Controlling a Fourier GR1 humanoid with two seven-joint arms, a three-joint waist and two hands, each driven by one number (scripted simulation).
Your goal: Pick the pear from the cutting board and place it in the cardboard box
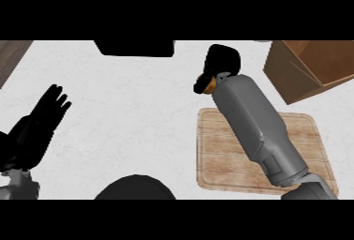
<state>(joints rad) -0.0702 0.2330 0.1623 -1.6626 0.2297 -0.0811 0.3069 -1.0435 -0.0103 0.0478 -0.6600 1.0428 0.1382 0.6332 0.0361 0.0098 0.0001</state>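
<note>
My right hand [220, 60] is above the white counter, beyond the far edge of the wooden cutting board [311, 140], with its fingers curled round a yellow-orange pear [206, 85] of which only a sliver shows beneath the hand. The grey right forearm runs diagonally over the board and hides much of it. The brown cardboard box [304, 70] stands open at the upper right, a short way right of the hand. My left hand [41, 117] rests open at the left edge, fingers pointing up.
A black object [135, 48] sits at the counter's far edge in the middle. A dark rounded shape [135, 188] shows at the lower edge. A brown wooden strip [12, 54] lies at the upper left corner.
</note>
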